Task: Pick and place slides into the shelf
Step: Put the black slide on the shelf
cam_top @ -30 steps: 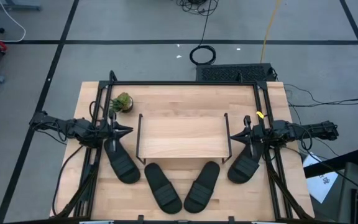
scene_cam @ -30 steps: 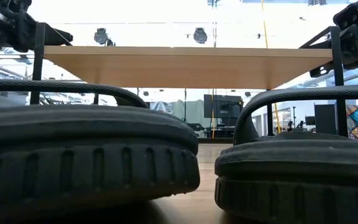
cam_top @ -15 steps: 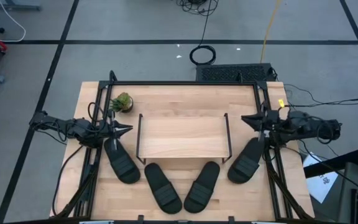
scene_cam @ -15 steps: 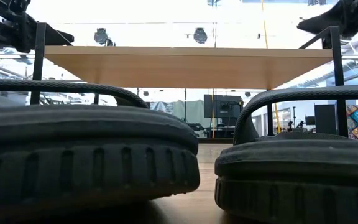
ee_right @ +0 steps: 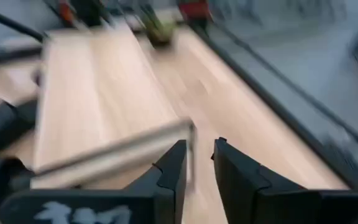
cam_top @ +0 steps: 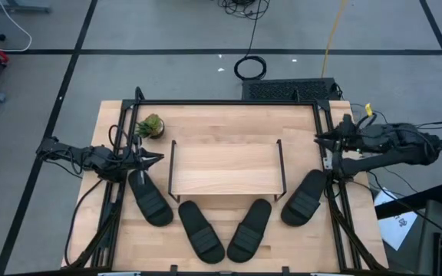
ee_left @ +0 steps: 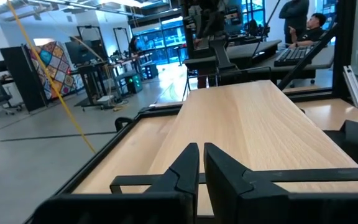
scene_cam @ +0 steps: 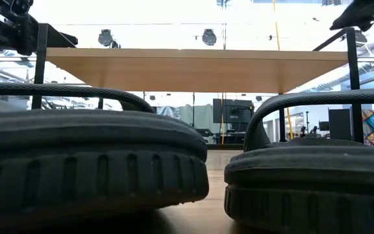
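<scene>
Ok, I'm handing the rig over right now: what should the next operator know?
Left gripper: nearly shut, empty, by the shelf's left frame.
Right gripper: slightly open, empty, at the table's right edge.
Small light-wood shelf with black wire sides: top board bare.
Four black ribbed-strap slides on the table in front of it.
Done: none placed. Left: all four.

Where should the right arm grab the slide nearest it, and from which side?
Probably by the ribbed strap of the rightmost slide, coming straight down from above. It lies flat on the table, tilted, toe toward the table's front edge; the strap arches over the sole, leaving a gap for one finger. The right gripper is moving beyond it.
</scene>
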